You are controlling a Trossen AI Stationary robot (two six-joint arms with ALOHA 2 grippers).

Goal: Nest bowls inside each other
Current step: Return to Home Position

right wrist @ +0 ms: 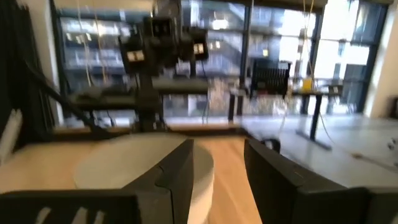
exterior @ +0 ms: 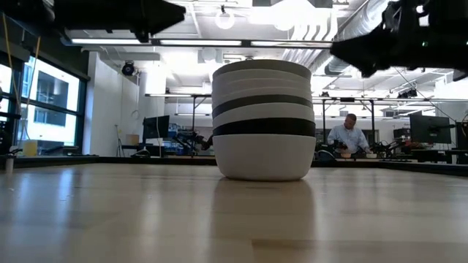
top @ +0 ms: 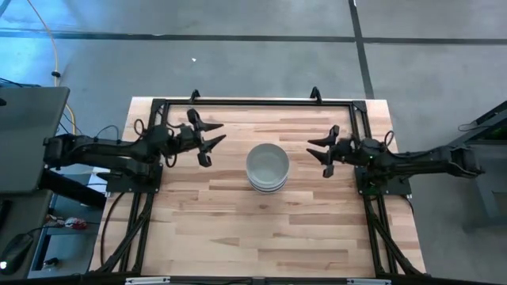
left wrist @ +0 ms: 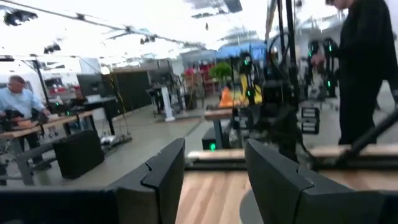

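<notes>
The bowls point(top: 267, 167) stand nested in one stack point(exterior: 263, 124) at the middle of the wooden table point(top: 238, 229). From the low view the stack shows a white bowl at the bottom, a black rim above it, more white and grey rims higher up, and a grey bowl on top. The left gripper point(top: 217, 133) hangs above the table just left of the stack and the right gripper point(top: 319, 155) just right of it, each pointing toward the stack without touching it, jaws part open and holding nothing.
</notes>
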